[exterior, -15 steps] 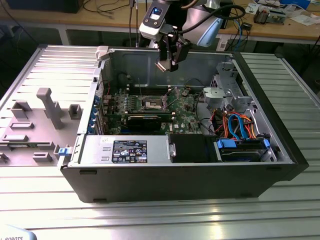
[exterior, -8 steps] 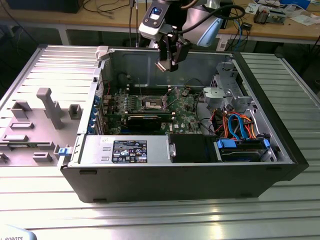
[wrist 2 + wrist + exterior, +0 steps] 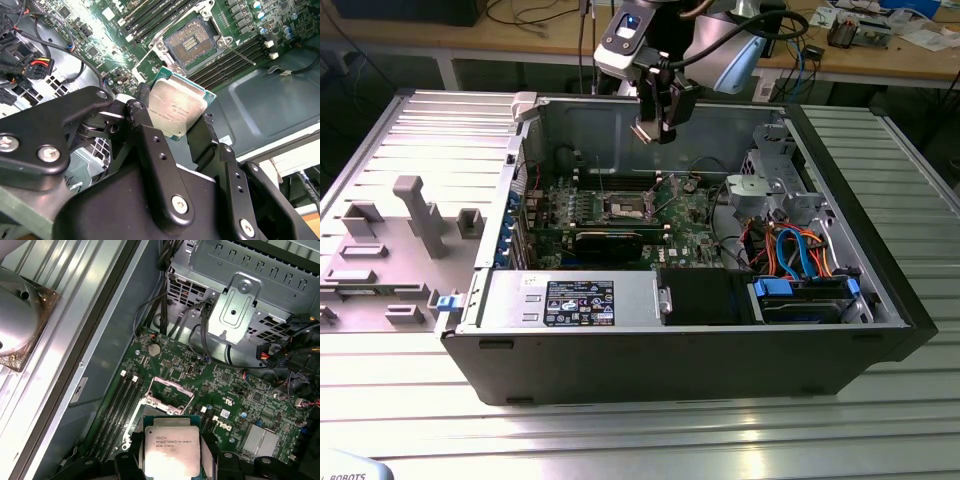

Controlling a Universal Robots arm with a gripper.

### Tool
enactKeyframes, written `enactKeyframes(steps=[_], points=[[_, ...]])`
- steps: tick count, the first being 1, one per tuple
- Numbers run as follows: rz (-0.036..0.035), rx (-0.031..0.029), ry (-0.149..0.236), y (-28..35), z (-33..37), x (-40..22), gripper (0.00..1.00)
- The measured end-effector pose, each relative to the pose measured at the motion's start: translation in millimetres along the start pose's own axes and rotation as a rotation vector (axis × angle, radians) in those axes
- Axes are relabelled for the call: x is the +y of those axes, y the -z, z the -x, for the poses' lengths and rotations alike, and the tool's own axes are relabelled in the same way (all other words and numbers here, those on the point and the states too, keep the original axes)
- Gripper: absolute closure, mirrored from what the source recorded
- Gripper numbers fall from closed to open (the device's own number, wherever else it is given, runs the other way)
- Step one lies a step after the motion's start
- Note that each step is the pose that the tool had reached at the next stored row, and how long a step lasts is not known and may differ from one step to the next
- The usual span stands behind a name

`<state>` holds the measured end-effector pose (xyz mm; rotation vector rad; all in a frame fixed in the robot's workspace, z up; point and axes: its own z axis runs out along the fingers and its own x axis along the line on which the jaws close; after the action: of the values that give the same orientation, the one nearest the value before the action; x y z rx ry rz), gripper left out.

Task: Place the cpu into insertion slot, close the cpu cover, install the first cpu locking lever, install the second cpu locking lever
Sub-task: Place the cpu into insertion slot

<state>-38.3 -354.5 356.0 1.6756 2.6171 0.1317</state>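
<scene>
Fingers: the black fingers [image 3: 148, 131] of the gripper [image 3: 175, 120] are clamped on two opposite edges of the cpu [image 3: 177, 107], which sits between them with its silvery lid showing
Cpu: in both wrist views it hangs in the air in the grip [image 3: 172, 452], touching nothing but the fingers and well clear of the board beneath
Insertion slot: the insertion slot [image 3: 192, 42] lies on the green motherboard [image 3: 107, 47]; its dark centre is bare, with no chip in it, and it is apart from the cpu
Cpu cover: in the first wrist view the cpu cover [image 3: 175, 386], a thin silver frame, appears lifted off the socket, with green board visible through its window; I judge it open, though its angle is hard to tell
Locking lever: a thin metal locking lever [image 3: 241, 53] juts out from a corner of the socket and looks unlatched; I cannot pick out the second one with certainty
Arm: in the exterior view the gripper [image 3: 655, 120] hangs over the open computer case [image 3: 620, 360], close to the case's far wall, with the socket [image 3: 628, 208] lower down, near the middle of the motherboard
Done: the chip is in the grip and over the case, and the socket looks ready to receive it
Left: by my reading all four steps are not yet done, namely seating the chip, closing the cover and latching both levers
</scene>
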Motion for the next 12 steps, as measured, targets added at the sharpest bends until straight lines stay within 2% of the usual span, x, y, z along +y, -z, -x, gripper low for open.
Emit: enactKeyframes(steps=[7,10,12], points=[[0.0001,-0.001,-0.011,-1.6,-0.1,-0.4,0.46],[0.001,-0.0052,-0.059,-3.8,0.0,-0.5,0.46],[0.0022,-0.01,-0.113,-5.5,0.0,-0.7,0.46]])
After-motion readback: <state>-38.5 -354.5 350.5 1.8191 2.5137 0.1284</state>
